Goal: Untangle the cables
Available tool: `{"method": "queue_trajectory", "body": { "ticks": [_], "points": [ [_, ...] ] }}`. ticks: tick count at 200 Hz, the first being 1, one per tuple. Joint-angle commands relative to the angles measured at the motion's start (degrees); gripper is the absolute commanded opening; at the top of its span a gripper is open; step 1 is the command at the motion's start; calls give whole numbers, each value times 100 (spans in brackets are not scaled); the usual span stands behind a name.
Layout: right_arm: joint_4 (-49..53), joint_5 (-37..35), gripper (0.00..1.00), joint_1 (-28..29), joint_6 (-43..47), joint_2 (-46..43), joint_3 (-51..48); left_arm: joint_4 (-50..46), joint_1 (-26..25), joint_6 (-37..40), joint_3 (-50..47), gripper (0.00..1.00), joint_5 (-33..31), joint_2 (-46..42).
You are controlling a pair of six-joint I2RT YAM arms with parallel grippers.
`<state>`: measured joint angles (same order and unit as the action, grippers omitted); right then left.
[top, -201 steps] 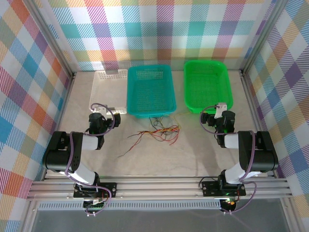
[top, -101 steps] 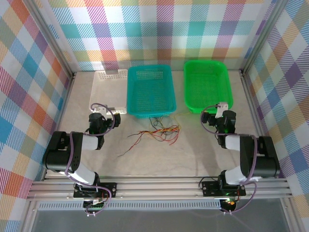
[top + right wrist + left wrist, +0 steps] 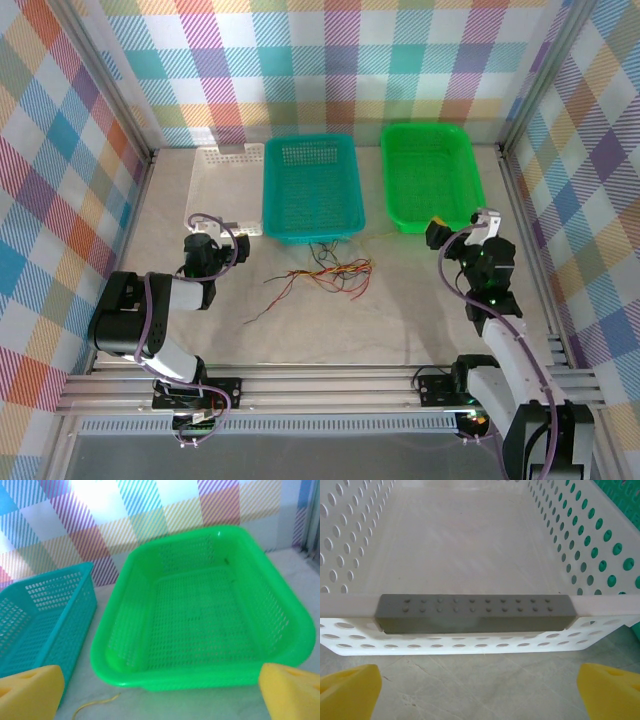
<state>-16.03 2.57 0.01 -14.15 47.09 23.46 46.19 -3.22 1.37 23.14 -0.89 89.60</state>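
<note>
The cables (image 3: 322, 272) lie loose on the table (image 3: 330, 335), midway between the two arms; the tangle's long axis runs left to right, with a tail sloping nearer on the left; it sits a little nearer than both pincers, so either arm must turn inward and back to reach it. The left gripper (image 3: 205, 243) looks the closer; its yellow fingers (image 3: 347, 692) are spread wide with nothing between them, facing the white perforated basket (image 3: 470, 645). The right gripper (image 3: 468, 232) also has its jaws wide apart and empty, aimed at the green basket (image 3: 200, 682); one stray yellow strand (image 3: 97, 705) lies just before it. Farthest, white, teal basket (image 3: 310, 225) and green stand in a row; none appears to hold anything.
</note>
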Motion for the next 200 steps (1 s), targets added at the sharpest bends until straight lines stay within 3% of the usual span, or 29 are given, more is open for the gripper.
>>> {"method": "queue_trajectory", "body": {
  "ticks": [1, 31, 48, 62, 79, 95, 119, 166, 200],
  "points": [
    [956, 895, 100, 34, -858, -193, 551, -21, 48, 82, 117, 100, 72, 5],
    [592, 1809, 100, 25, -2350, -689, 491, -23, 49, 86, 118, 100, 79, 5],
    [1034, 1572, 100, 34, -2809, -1047, 505, -21, 67, 74, 115, 100, 89, 12],
    [1124, 1688, 100, 34, -2689, -1123, 497, -19, 56, 74, 115, 100, 87, 7],
    [2118, 1717, 100, 168, -2418, -785, 1000, -18, 59, 74, 118, 100, 88, 9],
    [2793, 1488, 100, 552, -2192, -486, 1272, -15, 58, 75, 120, 100, 89, 6],
    [3005, 729, 100, 1319, -2117, -577, 1047, -18, 59, 80, 114, 100, 89, 11],
    [2719, -55, 100, 2725, -2486, 50, 687, -30, 57, 74, 119, 100, 89, 11],
    [2230, -100, 100, 3243, -2934, 792, 632, -27, 58, 74, 113, 100, 89, 9]
  ]
}}
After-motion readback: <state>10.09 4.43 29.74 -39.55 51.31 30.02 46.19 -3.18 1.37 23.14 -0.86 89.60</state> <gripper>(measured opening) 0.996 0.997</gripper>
